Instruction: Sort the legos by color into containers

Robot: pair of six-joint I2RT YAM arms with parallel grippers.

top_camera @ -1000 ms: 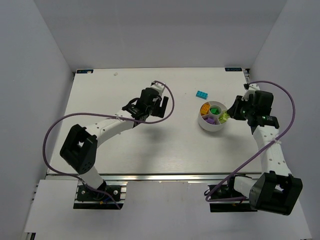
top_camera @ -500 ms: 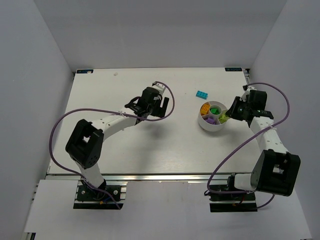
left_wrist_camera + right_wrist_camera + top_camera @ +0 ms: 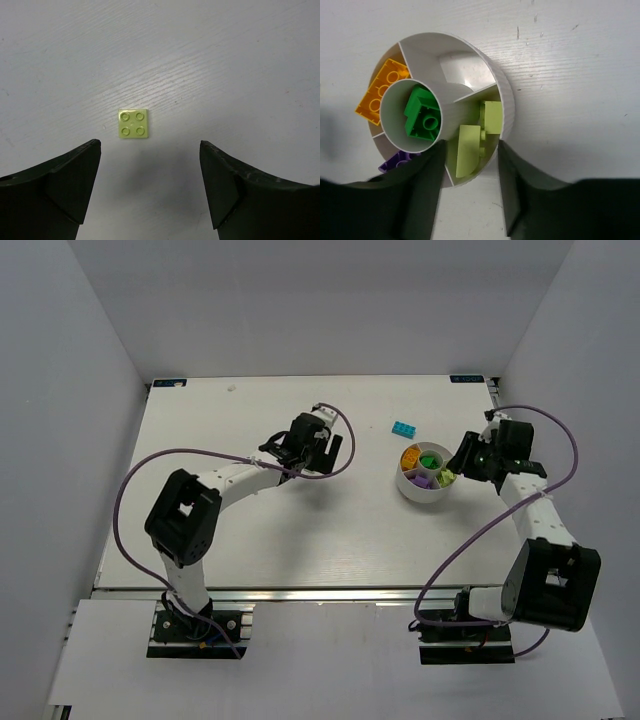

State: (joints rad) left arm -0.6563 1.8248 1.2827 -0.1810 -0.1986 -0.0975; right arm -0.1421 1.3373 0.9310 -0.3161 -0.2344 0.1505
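A lime-yellow four-stud brick (image 3: 134, 123) lies flat on the table just ahead of my left gripper (image 3: 149, 145), which is open and empty above the table. In the top view the left gripper (image 3: 324, 451) is at mid-table and hides that brick. The white bowl (image 3: 420, 494) holds orange (image 3: 382, 92), green (image 3: 422, 117), purple (image 3: 395, 161) and lime (image 3: 480, 132) bricks in separate compartments. My right gripper (image 3: 469, 150) is open over the lime compartment, at the bowl's right rim (image 3: 458, 460). A cyan brick (image 3: 404, 428) lies on the table beyond the bowl.
One compartment (image 3: 465, 65) of the bowl is empty. The table's right edge (image 3: 497, 440) runs close behind the right gripper. Purple cables (image 3: 150, 465) loop beside both arms.
My left gripper has shifted a little to the right. My right gripper has come down a little, closer over the bowl's rim, and has opened wider.
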